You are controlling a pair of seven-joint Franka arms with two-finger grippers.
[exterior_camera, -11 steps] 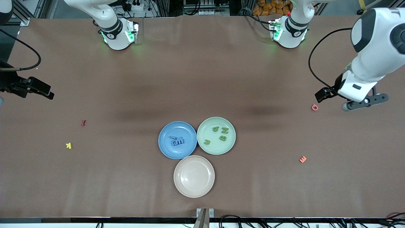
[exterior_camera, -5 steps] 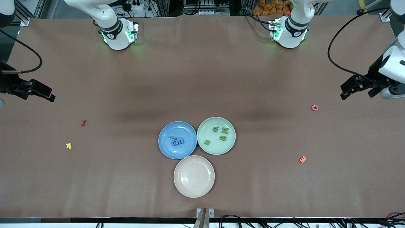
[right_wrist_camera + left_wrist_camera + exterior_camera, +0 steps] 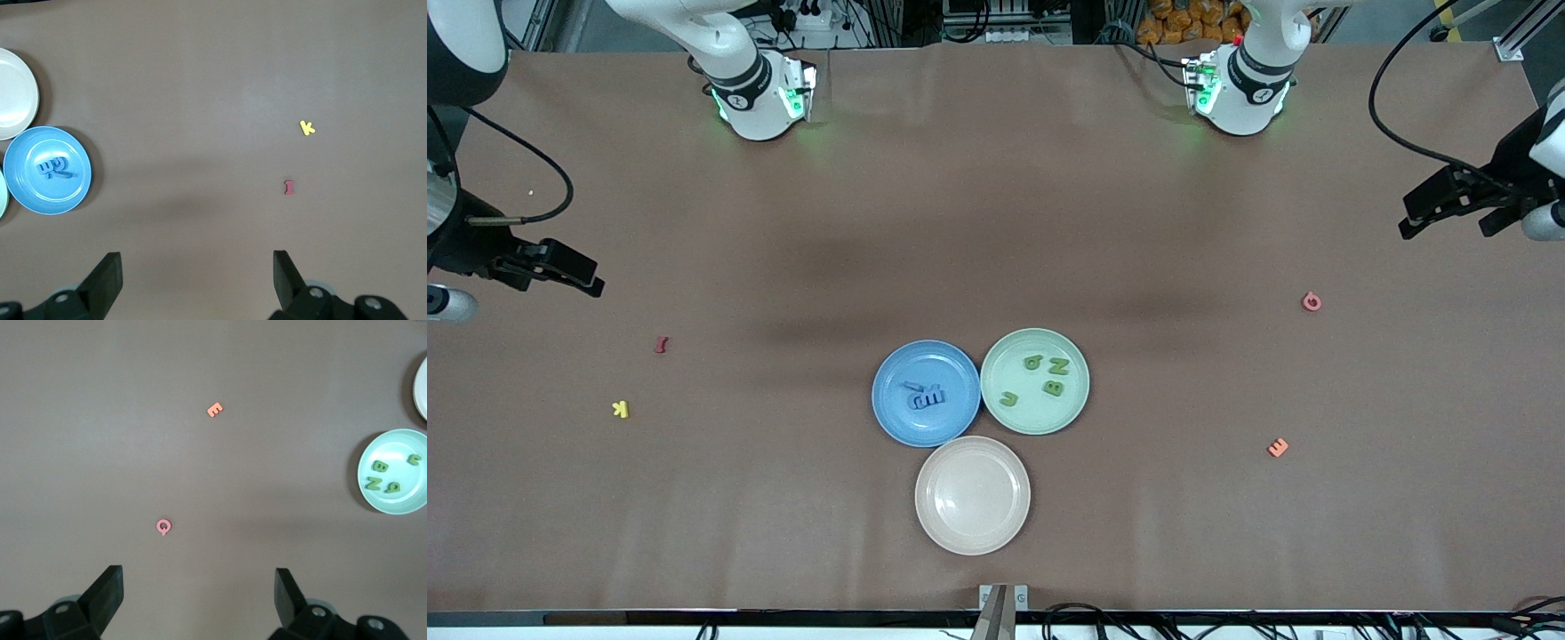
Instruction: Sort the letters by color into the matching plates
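The blue plate (image 3: 951, 420) holds a pile of blue letters (image 3: 925, 396). The pale green plate (image 3: 1032, 416) holds several green letters (image 3: 1053, 377). The beige plate (image 3: 972, 494) is bare. A red letter (image 3: 661, 344) and a yellow K (image 3: 620, 409) lie toward the right arm's end. A pink Q (image 3: 1311, 301) and an orange E (image 3: 1278, 447) lie toward the left arm's end. My left gripper (image 3: 198, 580) is open and empty, high over the table's edge (image 3: 1443, 231). My right gripper (image 3: 197, 261) is open and empty over the other end (image 3: 560, 286).
The three plates touch in a cluster mid-table, the beige one nearest the front camera. The left wrist view shows the pink Q (image 3: 163, 527), orange E (image 3: 214, 409) and green plate (image 3: 393, 447). The right wrist view shows the blue plate (image 3: 40, 193), yellow K (image 3: 306, 127) and red letter (image 3: 289, 187).
My left arm has pulled away from the pink Q toward its end of the table and risen. My right gripper has shifted slightly toward the middle. No letter has moved.
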